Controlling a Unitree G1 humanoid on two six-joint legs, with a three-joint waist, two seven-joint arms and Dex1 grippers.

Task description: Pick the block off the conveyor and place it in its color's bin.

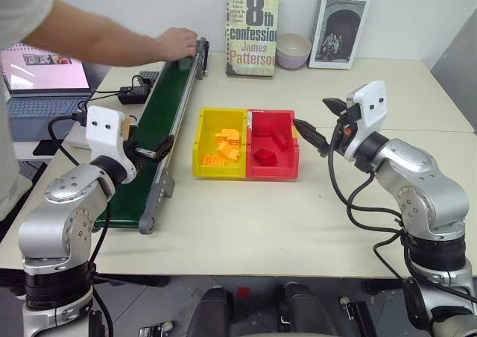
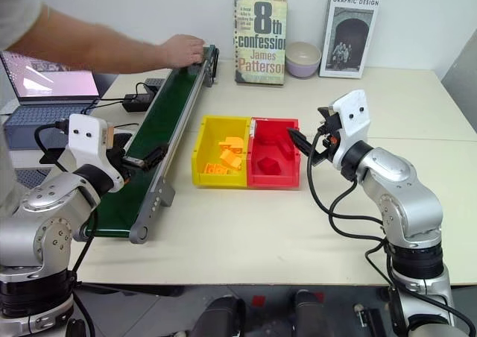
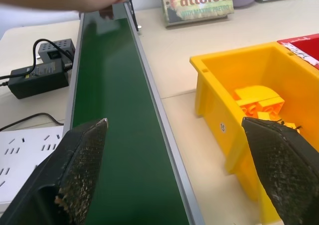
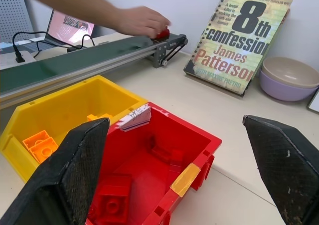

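Red block [image 4: 162,34] sits at the far end of the conveyor [image 1: 160,132], right under a person's hand [image 1: 177,43]. We judge it is just being set down, so nothing is ready to grab yet.

Left pincer [image 3: 174,175] is wide and empty, hovering over the near stretch of the belt, pointing along it. Right pincer [image 4: 184,170] is also wide and empty, aimed at the red bin [image 1: 292,158] from its outer side.

Risks as we see them:
- Reaching up the belt while the hand is there means contact with the person. We wait for the block to travel down.
- Block is small against our wide fingers; a late or off-centre close could flick it over the grey rail onto the counter [image 1: 313,225].
- One left finger [image 3: 276,160] sits close to the yellow bin [image 1: 200,147]; a sideways swing could knock that wall and shove both bins.
- Yellow and red bins touch side by side, yellow nearer the belt. A short drop lands the block in the wrong colour.

Room: open counter lies in front of the bins and around the right arm. Left side is tight: cables, a power brick [image 1: 134,94] and a laptop [image 1: 37,91] just beyond the conveyor. Books [image 1: 252,31] and a bowl [image 1: 293,50] stand well back.
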